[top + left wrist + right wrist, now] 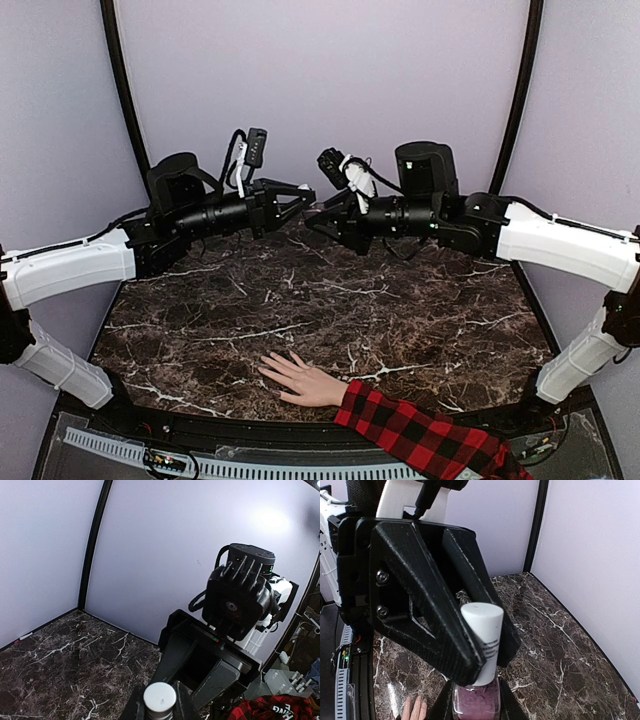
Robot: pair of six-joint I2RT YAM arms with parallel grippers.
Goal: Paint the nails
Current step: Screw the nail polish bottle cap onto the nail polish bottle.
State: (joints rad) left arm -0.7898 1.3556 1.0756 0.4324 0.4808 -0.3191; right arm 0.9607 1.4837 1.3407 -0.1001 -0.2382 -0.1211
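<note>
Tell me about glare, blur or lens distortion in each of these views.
Top external: even light, the black wall posts bow from lens distortion. Left wrist: a bright glare patch on the wall, white cap slightly soft. Right wrist: no glare, polish bottle close and slightly soft.

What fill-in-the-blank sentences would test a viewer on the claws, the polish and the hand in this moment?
1. The left claw is shut on a white ____.
2. The right claw holds the pink polish ____ beneath it.
3. The hand lies flat at the near edge of the marble table, in a plaid sleeve of red and ____.
Missing words: cap; bottle; black.
</note>
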